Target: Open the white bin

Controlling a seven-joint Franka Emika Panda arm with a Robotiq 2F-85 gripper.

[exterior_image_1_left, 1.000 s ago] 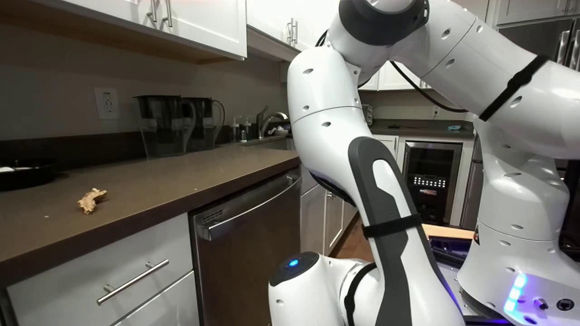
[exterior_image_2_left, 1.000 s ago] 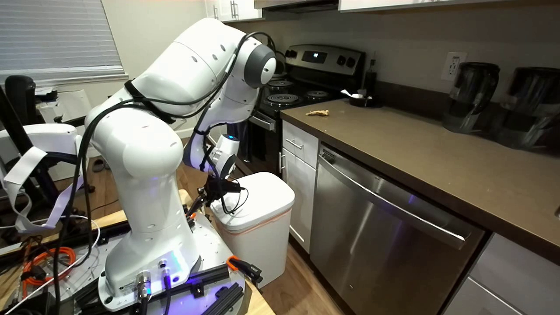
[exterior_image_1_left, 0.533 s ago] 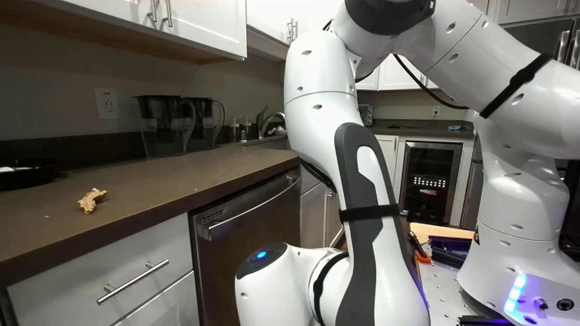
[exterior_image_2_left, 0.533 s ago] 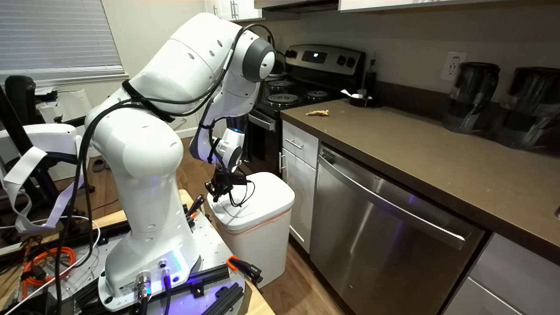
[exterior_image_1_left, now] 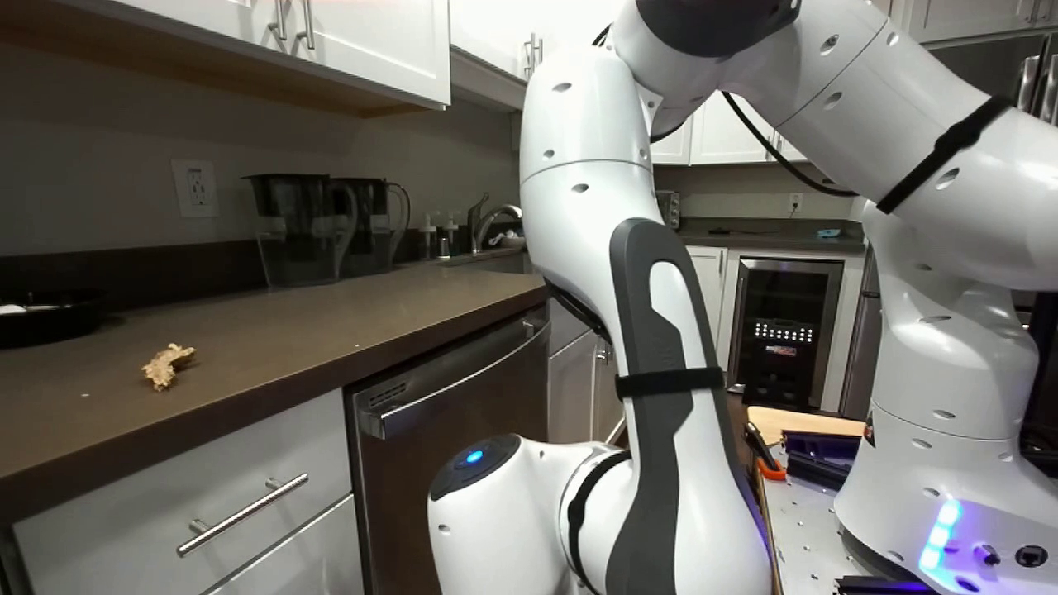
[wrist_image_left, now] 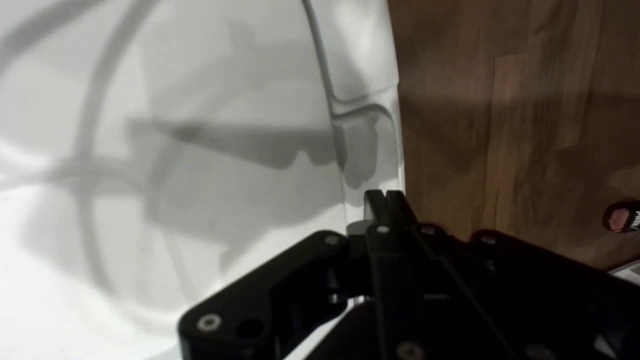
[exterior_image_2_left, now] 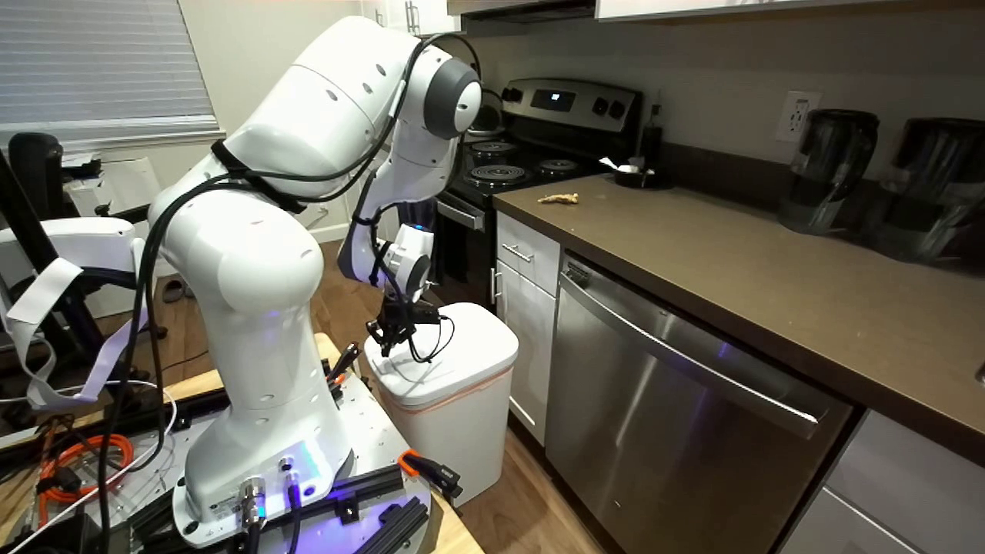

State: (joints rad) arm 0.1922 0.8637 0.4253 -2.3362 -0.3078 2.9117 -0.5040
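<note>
The white bin (exterior_image_2_left: 454, 431) stands on the floor beside the robot's table in an exterior view. Its flat white lid (exterior_image_2_left: 469, 338) is shut. My black gripper (exterior_image_2_left: 385, 352) is above the lid's edge nearer the robot. In the wrist view the lid (wrist_image_left: 280, 100) fills the left side, with a seam and a small recessed tab (wrist_image_left: 362, 145) at its edge. My gripper (wrist_image_left: 384, 193) is shut, fingertips together, with nothing seen between them. The tips overlap the edge strip close to the tab; I cannot tell whether they touch it. The other exterior view's frame hides gripper and bin.
The robot's table (exterior_image_2_left: 369, 431) borders the bin, with a black and orange clamp (exterior_image_2_left: 431, 471) at its edge. Cabinets (exterior_image_2_left: 527, 331) and a dishwasher (exterior_image_2_left: 662, 400) stand behind the bin. A counter (exterior_image_2_left: 692, 246) runs above them. Wooden floor (wrist_image_left: 500, 125) lies beyond the lid's edge.
The arm has moved a little outward from the robot's table and its hand is over the lid's near edge. In the last half second it moved only slightly. The lid stays shut.
</note>
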